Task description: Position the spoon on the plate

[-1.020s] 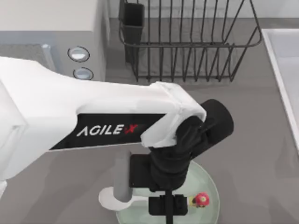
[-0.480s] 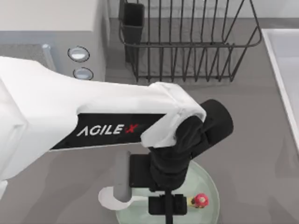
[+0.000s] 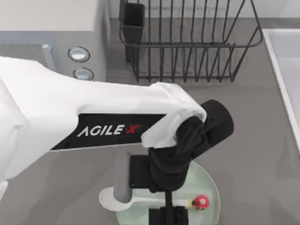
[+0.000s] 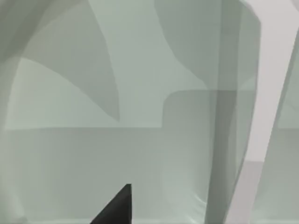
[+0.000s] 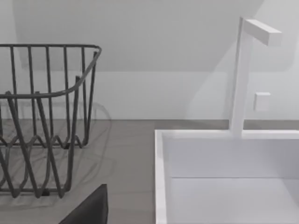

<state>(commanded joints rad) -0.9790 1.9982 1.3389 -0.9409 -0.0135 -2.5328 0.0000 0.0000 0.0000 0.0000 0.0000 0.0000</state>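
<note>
Plate (image 3: 208, 185), pale mint and glossy, sat at the table's near edge under my left arm, its right rim bare. Across it lay the white spoon (image 3: 140, 201), bowl overhanging the left rim, red knob over the plate. Left gripper (image 3: 168, 214) hovered above the handle; I couldn't tell its jaws. Right wrist view showed a wire rack (image 5: 42, 116) and sink (image 5: 224, 177).
</note>
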